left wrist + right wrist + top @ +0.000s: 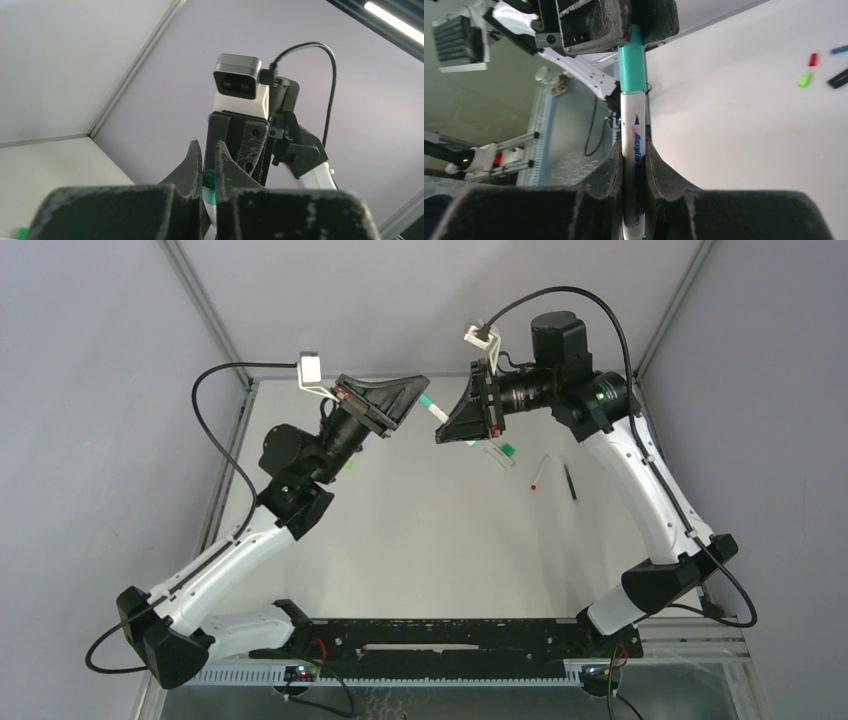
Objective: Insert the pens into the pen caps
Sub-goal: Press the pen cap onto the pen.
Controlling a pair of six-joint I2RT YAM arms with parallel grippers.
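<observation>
A white-barrelled pen (pixel 634 130) with blue lettering stands between the fingers of my right gripper (pixel 633 147), which is shut on it. A teal pen cap (pixel 631 62) sits on its far end, and my left gripper (pixel 208 147) is shut on this cap (pixel 209 179). From above, both grippers meet tip to tip over the far middle of the table, left gripper (pixel 415 392) and right gripper (pixel 447 423), with the teal cap (pixel 428 400) and the pen (pixel 439 414) bridging them.
On the table under and right of the right gripper lie a green-ended pen (pixel 500 452), a red-tipped pen (pixel 539 472) and a thin dark pen (pixel 570 482). The right wrist view shows a red cap (pixel 813 59), a bright green cap (pixel 805 79), a blue piece (pixel 839 49) and a black marker (pixel 838 78).
</observation>
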